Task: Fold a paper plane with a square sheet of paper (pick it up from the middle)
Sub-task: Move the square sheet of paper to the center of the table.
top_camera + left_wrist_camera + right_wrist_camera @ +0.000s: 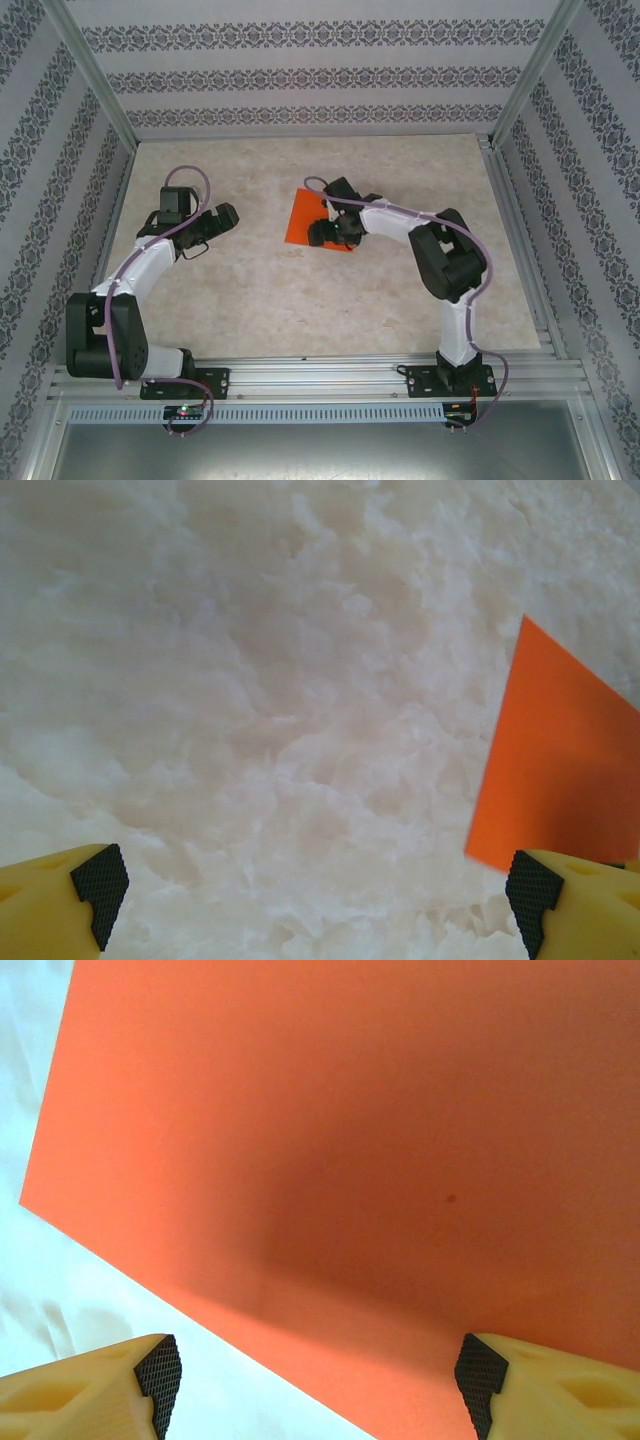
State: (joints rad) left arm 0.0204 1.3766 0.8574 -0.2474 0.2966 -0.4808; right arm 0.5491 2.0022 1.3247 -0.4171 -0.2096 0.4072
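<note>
You're working on the marbled table [250, 300], and there's no tray or bin in play here, so the square sheet of paper [302, 225] is lying flat straight on the tabletop, a bit right of centre and turned at an angle. It's looking unfolded, so I'd say you're sitting at the very first step: getting hold of it from the middle.

Your right arm is reaching in over the sheet, with the right gripper [320, 1380] hanging right above the orange surface. Its jaws are standing wide apart and gripping nothing, and its shadow is falling on the paper between them.

Your left gripper [310, 890] is waiting well off to the left over bare table, jaws spread fully and empty, with the sheet some way off to its right.

Next move, I reckon: you're needing to come down on the middle and pinch gently, since thin flat paper is probably going to slide or buckle.
</note>
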